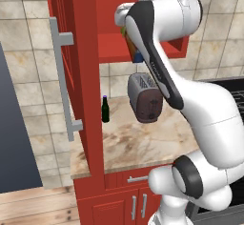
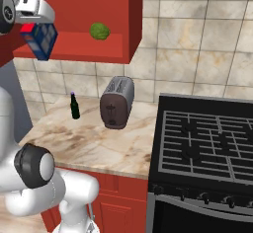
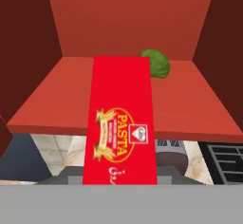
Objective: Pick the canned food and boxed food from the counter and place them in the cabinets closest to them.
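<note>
- beige tiled wall (image 2: 197,34) at far side
- black gas stove (image 2: 207,143) on the right
- wood floor (image 1: 33,207) near left
- grey toaster (image 2: 117,102), dark green bottle (image 2: 75,106) to its left

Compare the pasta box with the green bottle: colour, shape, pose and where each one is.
The boxed food is a flat-sided red carton with a blue side; the green bottle is dark, slim and round with a narrow neck. The box hangs tilted in the shut gripper at the front edge of the open cabinet's shelf; the bottle stands upright on the counter, untouched, left of the toaster. Both are small.
</note>
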You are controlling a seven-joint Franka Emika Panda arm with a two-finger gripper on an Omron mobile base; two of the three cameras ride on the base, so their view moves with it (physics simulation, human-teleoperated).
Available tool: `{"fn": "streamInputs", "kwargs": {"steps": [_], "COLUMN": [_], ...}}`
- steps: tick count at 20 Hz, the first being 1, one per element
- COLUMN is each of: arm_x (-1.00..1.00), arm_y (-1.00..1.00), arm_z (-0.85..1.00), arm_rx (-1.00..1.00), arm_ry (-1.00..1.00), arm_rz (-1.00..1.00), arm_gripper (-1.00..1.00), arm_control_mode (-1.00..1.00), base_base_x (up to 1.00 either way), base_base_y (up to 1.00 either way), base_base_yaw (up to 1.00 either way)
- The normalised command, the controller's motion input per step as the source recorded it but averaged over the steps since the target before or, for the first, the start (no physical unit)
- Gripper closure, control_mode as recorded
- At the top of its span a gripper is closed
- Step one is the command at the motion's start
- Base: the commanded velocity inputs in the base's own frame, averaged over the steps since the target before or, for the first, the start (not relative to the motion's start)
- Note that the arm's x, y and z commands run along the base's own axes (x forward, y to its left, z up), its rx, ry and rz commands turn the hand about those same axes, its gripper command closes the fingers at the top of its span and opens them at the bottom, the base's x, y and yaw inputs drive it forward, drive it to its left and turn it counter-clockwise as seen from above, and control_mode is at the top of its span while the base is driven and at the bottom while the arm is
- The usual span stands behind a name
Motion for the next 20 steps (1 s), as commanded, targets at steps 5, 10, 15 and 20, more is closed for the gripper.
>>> {"fn": "streamInputs", "kwargs": {"steps": [5,10,15,20], "arm_x": [0.33,0.19,0.05,0.12], "arm_y": [0.07,0.00,0.00,0.00], "arm_z": [0.00,0.00,0.00,-0.01], "arm_rx": [0.00,0.01,0.00,0.00], "arm_ry": [0.04,0.06,0.00,0.02], "arm_rz": [-0.03,0.00,0.00,0.00], "arm_gripper": [1.00,1.00,1.00,1.00], "arm_control_mode": [-1.00,-1.00,-1.00,-1.00], "base_base_x": [0.00,0.00,0.00,0.00], "base_base_y": [0.00,0.00,0.00,0.00], "base_base_yaw": [0.00,0.00,0.00,0.00]}}
